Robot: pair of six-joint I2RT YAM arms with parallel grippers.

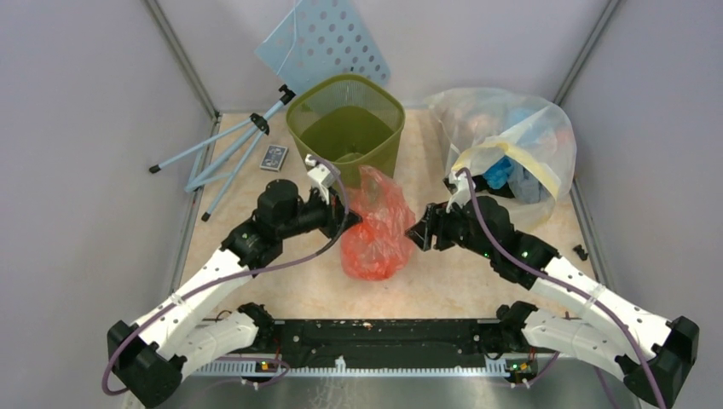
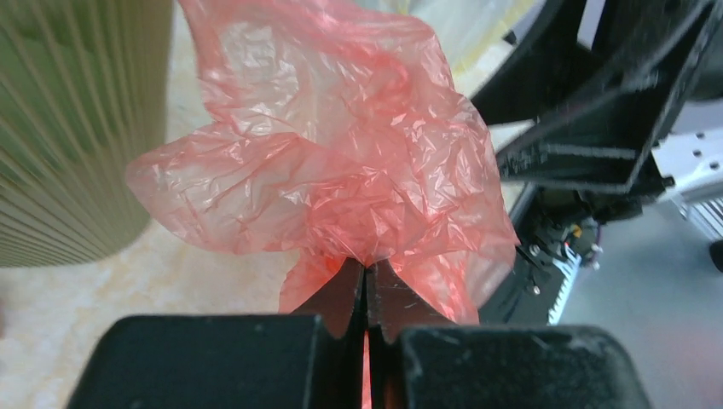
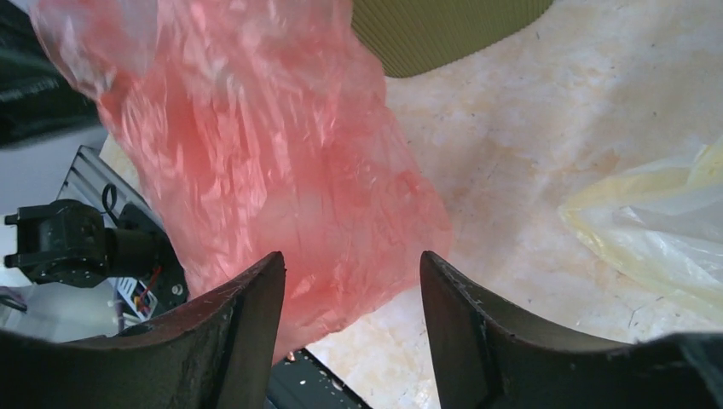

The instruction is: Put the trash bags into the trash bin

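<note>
Left gripper (image 2: 367,294): fingers pressed tight together, pinching a fold of the red bag (image 2: 341,153).
Right gripper (image 3: 349,290): fingers spread wide, the bag's lower bulge just ahead of them, not clamped.
Bag position: between the two grippers, in front of the green bin (image 1: 384,158); whether its upper end touches the bin wall I cannot tell.
Long axis: from the bin back toward the arm bases.
Nearer arm: left, just beside the bin.
Bin direction: beyond the pinch, away from the bases.
Writing: none legible; the small card (image 1: 274,158) by the tripod (image 1: 256,128) is too small to read.
</note>
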